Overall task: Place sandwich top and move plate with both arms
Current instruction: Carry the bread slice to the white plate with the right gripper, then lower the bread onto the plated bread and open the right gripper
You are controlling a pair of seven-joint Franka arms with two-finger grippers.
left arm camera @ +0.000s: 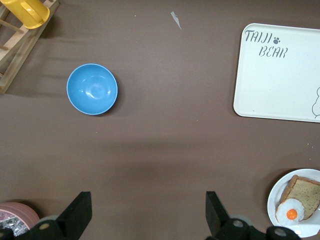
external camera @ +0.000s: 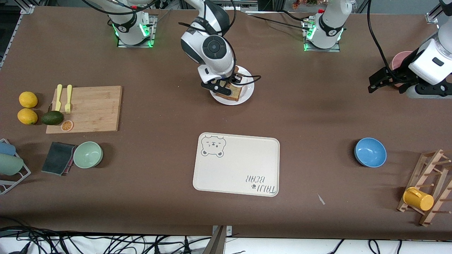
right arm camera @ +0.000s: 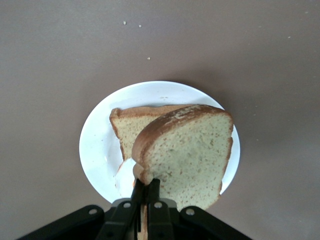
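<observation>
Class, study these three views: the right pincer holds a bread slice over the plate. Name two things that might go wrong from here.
1. The right pincer pinches the sandwich top only at one edge, tilted above the plate; it may land askew or overhang the bottom slice.
2. The fried egg sits off-centre on that slice; a careless drop might nudge it off.

The left pincer waits open near the pink bowl.

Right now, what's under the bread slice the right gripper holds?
Under the tan wholemeal bread slice, gripped by the right gripper: another bread slice on the round white plate, plus the white fried egg, mostly covered in the right wrist view.
</observation>
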